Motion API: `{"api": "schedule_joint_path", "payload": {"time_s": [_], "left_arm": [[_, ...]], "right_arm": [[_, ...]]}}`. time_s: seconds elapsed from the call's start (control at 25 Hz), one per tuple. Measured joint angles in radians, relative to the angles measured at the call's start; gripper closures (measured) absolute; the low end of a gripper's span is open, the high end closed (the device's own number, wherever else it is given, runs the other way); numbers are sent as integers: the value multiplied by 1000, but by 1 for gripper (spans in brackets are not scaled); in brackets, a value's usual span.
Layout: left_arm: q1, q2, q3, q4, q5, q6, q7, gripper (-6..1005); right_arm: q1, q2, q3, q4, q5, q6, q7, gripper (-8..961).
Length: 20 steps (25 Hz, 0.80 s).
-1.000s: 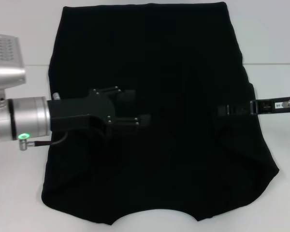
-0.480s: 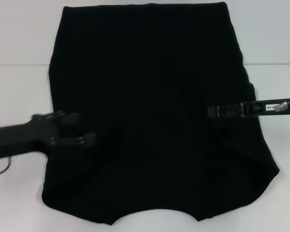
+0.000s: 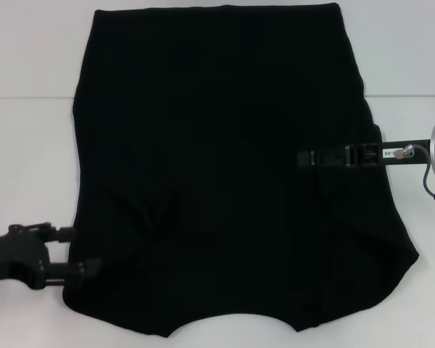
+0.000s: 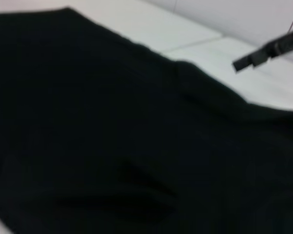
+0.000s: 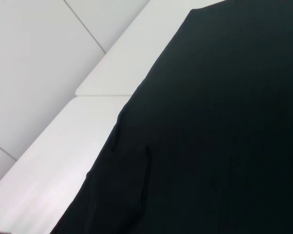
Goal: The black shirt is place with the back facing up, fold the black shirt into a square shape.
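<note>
Our left end effector [image 3: 72, 254] sits low at the near-left corner of the black shirt [image 3: 232, 167], its two fingers spread one above the other with the lower one touching or just overlapping the cloth's edge; nothing is pinched between them as far as we can see. From there the shirt lies to the right and away from us, spread flat on the white table [image 3: 29, 145], its long axis running from the curved neckline at the near edge to the straight hem at the far edge. Our right end effector [image 3: 304, 157] reaches in from the right side over the cloth at mid-height, seen edge-on as a thin bar, so we cannot tell how its fingers stand. We judge the left one nearer to a corner worth gripping, the near-left shoulder; the right one hangs over the shirt's right half, inside its edge. The cloth shows a few creases near both lower corners. Nothing else lies on the table in the way.
</note>
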<state>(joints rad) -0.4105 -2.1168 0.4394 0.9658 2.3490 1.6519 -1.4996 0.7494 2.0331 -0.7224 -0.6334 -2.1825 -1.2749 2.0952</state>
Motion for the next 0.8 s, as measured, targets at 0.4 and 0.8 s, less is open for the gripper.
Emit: {"api": "schedule_joint_path", "payload": {"time_s": [0.4, 0.8], "left_arm": [[4, -13, 29, -5, 65, -106, 29, 140], [2, -33, 86, -9, 82, -143, 37, 140]], "right_arm": [[20, 4, 0, 0, 1, 13, 2, 267], [17, 1, 1, 0, 9, 14, 3, 267]]}}
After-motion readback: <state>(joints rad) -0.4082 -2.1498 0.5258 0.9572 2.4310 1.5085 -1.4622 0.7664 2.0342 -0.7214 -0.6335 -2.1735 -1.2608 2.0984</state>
